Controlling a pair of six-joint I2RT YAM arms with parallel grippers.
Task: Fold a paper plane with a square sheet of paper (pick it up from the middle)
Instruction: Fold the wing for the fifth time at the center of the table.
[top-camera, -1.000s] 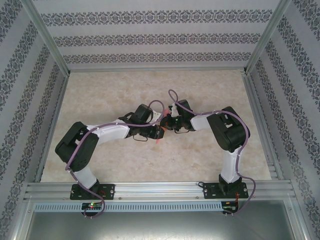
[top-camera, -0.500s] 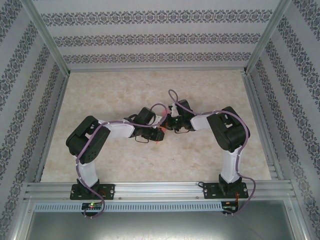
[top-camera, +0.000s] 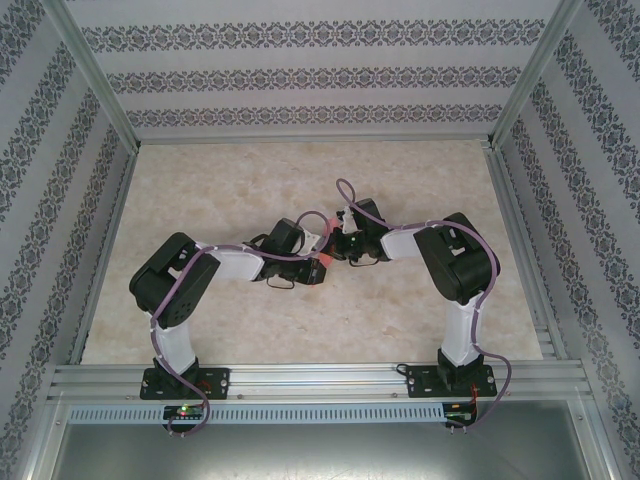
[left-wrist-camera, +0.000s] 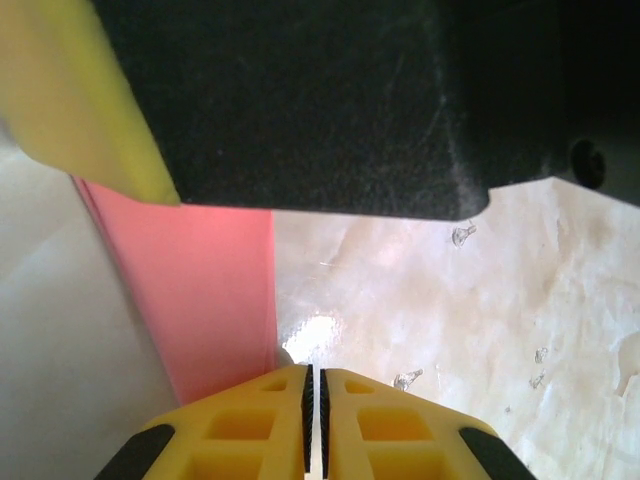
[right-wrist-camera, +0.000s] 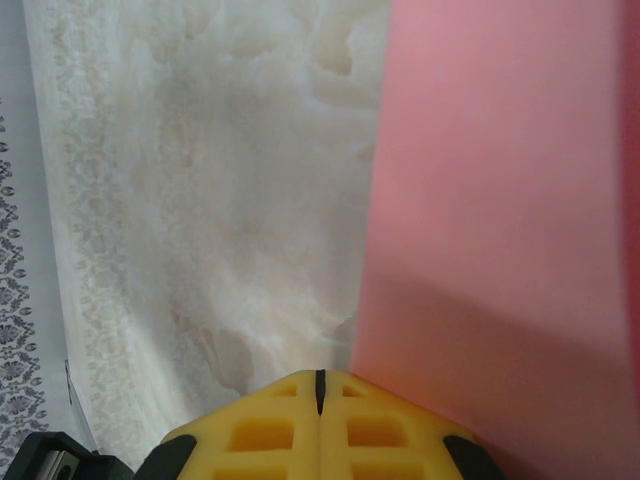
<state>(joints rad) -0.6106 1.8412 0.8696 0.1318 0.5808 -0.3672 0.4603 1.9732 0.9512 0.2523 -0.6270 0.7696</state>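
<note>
Pink-red sheet of paper (right-wrist-camera: 500, 250) is lying on the counter (right-wrist-camera: 220, 200), with the nearly shut left fingers (left-wrist-camera: 245, 428) and shut right fingers (right-wrist-camera: 265, 432) at its edge, apparently for folding.

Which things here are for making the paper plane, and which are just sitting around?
For the job:
- pink paper
- left gripper
- right gripper

Just there:
- table
- patterned walls
- metal frame
</note>
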